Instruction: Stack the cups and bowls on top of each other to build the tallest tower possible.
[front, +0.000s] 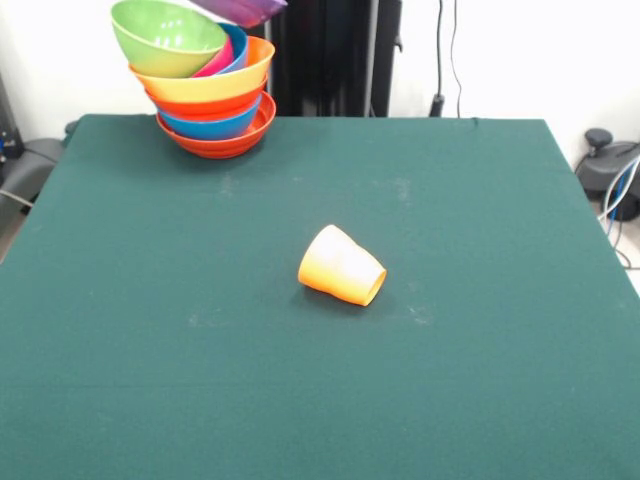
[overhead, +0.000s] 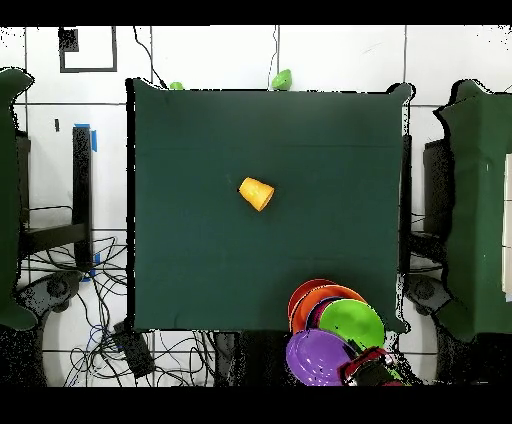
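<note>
On the green table (front: 480, 400), everything can be placed from the tower (front: 212, 95) of bowls that stands at one corner. That corner lies at the top left in the front view and at the bottom right in the overhead view, where the pile (overhead: 330, 315) reaches the table's edge.

From its base upward the tower shows a red-orange bowl (front: 225, 142), a blue bowl (front: 210, 127), a second red-orange bowl (front: 205, 104) and a wide orange bowl (front: 215, 82). Inside the orange one sit another blue bowl (front: 240, 45) and a magenta bowl (front: 215, 62), both only part seen. A green bowl (front: 165, 37) rests tilted on top, its mouth turned toward the front camera.

Above the tower a purple bowl (front: 240, 10) is cut by the top edge of the front view. From overhead the purple bowl (overhead: 318, 358) lies just beside the green bowl (overhead: 352, 325) and partly over the pile. A red and black part of the gripper (overhead: 368, 367) touches the purple bowl's rim there; its fingers are clamped on the rim.

Well apart from the tower, near the table's middle, the orange cup (front: 341, 266) lies on its side. Its open mouth faces toward the tower, and nothing touches it.
</note>
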